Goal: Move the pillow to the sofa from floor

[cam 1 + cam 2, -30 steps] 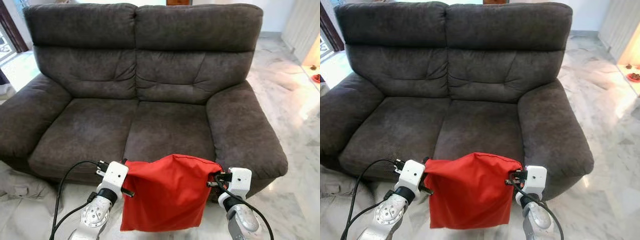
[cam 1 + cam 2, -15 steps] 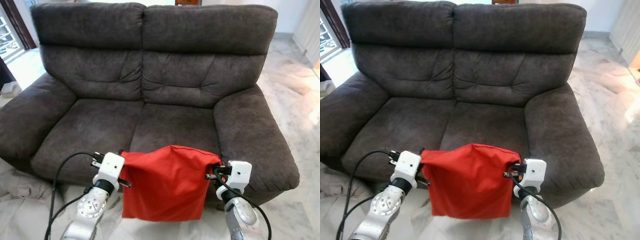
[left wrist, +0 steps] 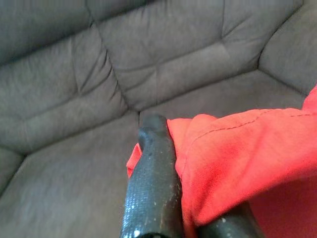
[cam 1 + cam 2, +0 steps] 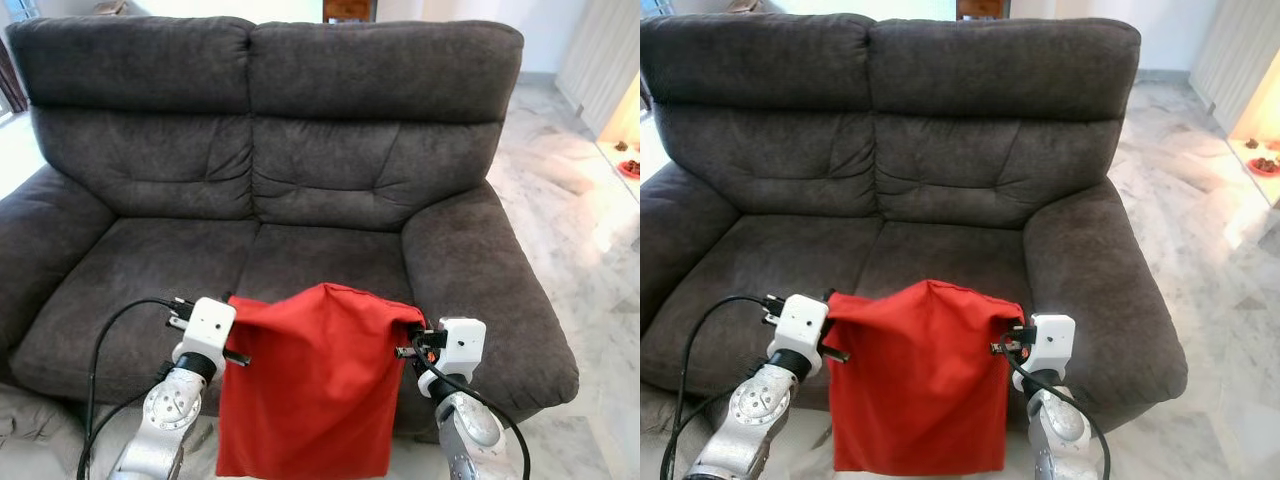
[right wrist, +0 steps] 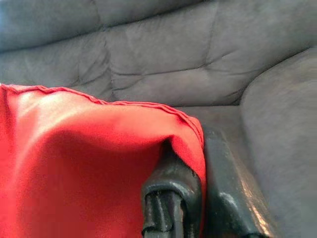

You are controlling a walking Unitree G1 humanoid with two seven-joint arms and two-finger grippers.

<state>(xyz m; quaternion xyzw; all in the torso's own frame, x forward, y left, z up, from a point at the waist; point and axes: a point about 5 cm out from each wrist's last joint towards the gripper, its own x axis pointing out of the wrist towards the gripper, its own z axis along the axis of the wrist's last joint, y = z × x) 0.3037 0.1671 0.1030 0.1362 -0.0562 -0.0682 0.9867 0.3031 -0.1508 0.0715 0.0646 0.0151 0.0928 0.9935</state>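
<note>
A red pillow (image 4: 305,385) hangs in front of the dark grey sofa (image 4: 270,150), its top edge level with the seat's front. My left gripper (image 4: 232,305) is shut on the pillow's upper left corner, and the red cloth (image 3: 233,158) is pinched between its black fingers (image 3: 151,178). My right gripper (image 4: 408,338) is shut on the upper right corner, where the fabric (image 5: 74,163) folds between the fingers (image 5: 225,188). The pillow's lower part drops below the seat edge.
The sofa's two seat cushions (image 4: 150,270) lie bare just beyond the pillow, with a thick armrest (image 4: 480,280) on the right and another (image 4: 40,230) on the left. Marble floor (image 4: 590,250) stretches to the right. A pale cloth (image 4: 40,440) lies on the floor at lower left.
The camera has shifted, so the sofa sits differently in view. Both grippers keep their hold on the pillow, which now hangs slightly higher and more bunched at the top middle.
</note>
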